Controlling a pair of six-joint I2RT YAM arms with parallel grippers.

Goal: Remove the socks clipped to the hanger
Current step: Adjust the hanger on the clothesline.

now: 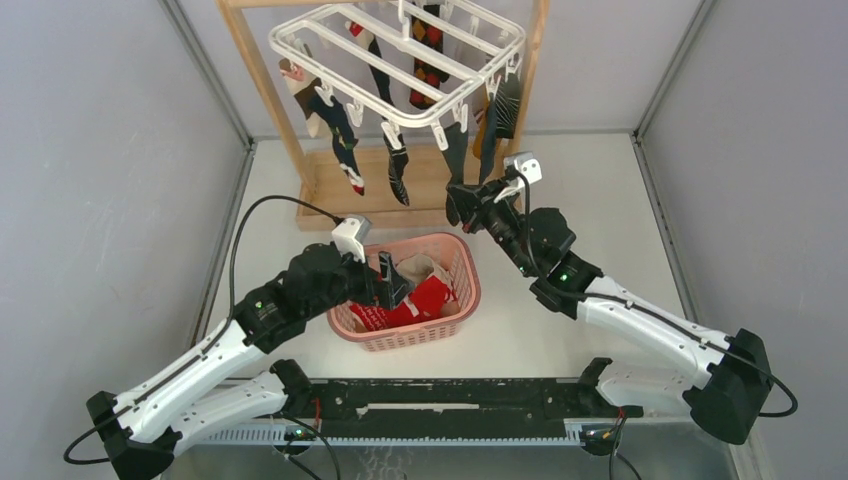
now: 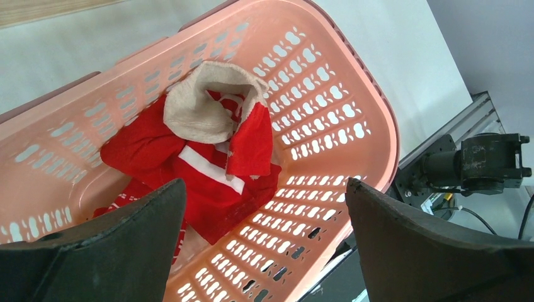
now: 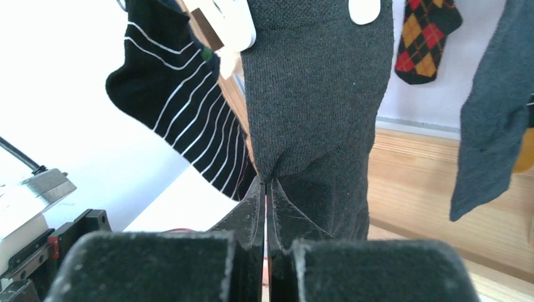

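Right gripper [image 3: 264, 185]: pinched closed on the lower part of the dark grey sock [image 3: 315, 94], which hangs from its clip [image 3: 364, 9].
Left gripper [image 2: 264, 189]: spread wide, empty, over the pink basket [image 2: 378, 119].
Done: red and beige socks [image 2: 208, 157] lie in the basket.
Left: the hanger [image 1: 420, 118] carries several more, so most of the job likely remains.
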